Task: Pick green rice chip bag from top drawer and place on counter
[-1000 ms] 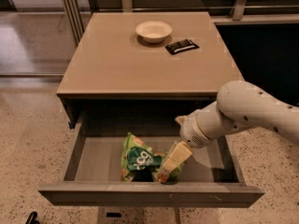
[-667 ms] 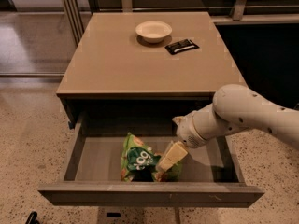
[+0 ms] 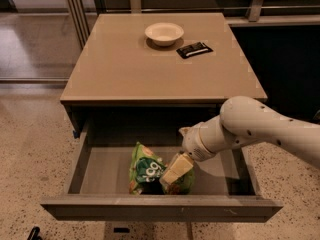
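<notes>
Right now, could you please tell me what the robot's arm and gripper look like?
The arm is a thick, smooth white tube with rounded joints and a few small dark dots on its shell. Its wrist ends in a ringed collar with a grey band. The gripper, down in the drawer at the bag, is pale cream-yellow and blocky. No cables or lettering show.

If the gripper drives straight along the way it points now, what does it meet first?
The gripper sits low inside the top drawer, angled down and to the left. The green rice chip bag is first in that line. The gripper may already be touching it, as depth is unclear.
</notes>
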Robot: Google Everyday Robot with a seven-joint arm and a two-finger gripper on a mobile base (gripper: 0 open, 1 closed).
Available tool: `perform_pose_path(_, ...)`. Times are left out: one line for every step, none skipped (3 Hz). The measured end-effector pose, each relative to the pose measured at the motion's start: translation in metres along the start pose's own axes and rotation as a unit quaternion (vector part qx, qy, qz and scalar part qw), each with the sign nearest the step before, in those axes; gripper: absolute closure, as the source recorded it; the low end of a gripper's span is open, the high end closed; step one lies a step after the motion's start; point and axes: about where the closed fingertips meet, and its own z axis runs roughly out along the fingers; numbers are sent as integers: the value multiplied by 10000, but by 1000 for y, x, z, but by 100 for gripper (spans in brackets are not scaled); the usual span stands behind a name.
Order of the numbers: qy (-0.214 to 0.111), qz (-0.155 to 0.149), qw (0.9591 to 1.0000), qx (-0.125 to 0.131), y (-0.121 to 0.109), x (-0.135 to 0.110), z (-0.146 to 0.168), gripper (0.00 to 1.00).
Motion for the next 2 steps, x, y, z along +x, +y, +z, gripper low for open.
perform_pose_path(8,130,9997,-218,9,2,13,0)
perform_pose_path(53,219,9990,-377,16,5,25,0)
